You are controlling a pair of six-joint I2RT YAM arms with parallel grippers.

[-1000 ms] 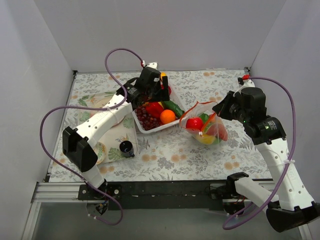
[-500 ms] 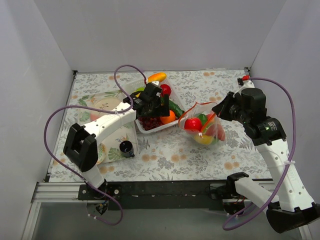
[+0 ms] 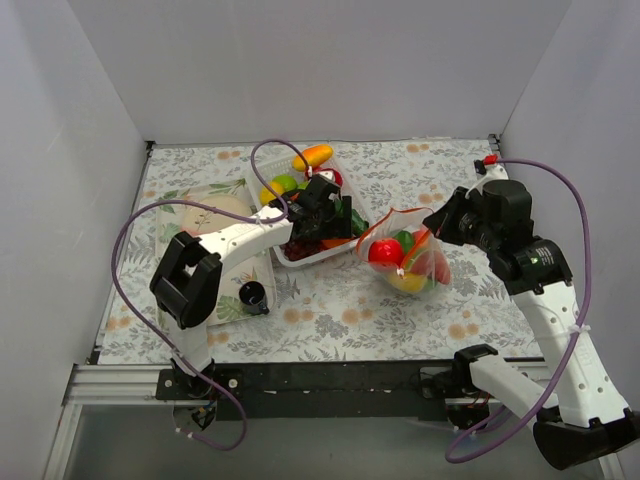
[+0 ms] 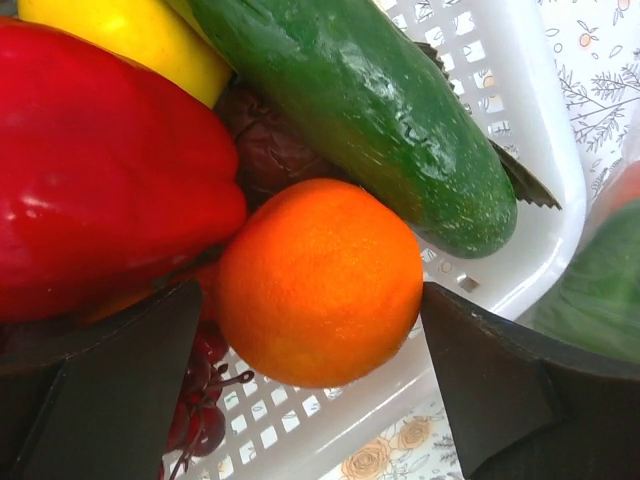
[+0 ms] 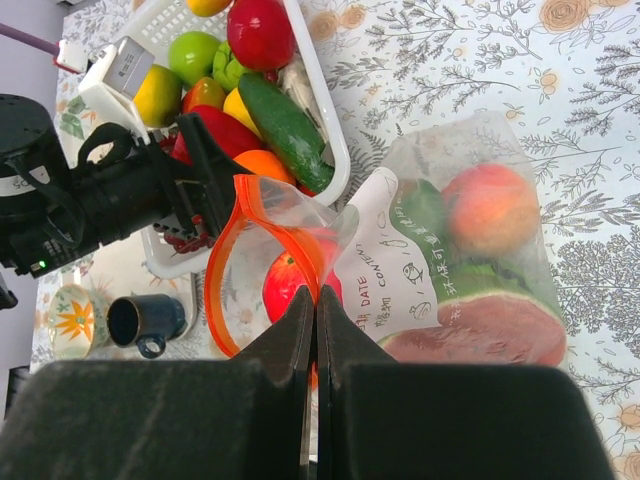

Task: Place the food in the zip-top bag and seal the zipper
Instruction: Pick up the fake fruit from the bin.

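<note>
Zip-top bag (image 3: 410, 262) opens leftward | right end effector (image 5: 316, 295) pinches zipper (image 5: 211, 285); left end effector (image 4: 310, 300) apart

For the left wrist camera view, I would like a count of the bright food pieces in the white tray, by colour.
Red pepper: 1
Orange fruit: 1
Green cucumber: 1
Yellow piece: 1
Total: 4 plainly seen
Not counted: the dark grapes, too hidden to tally.
</note>
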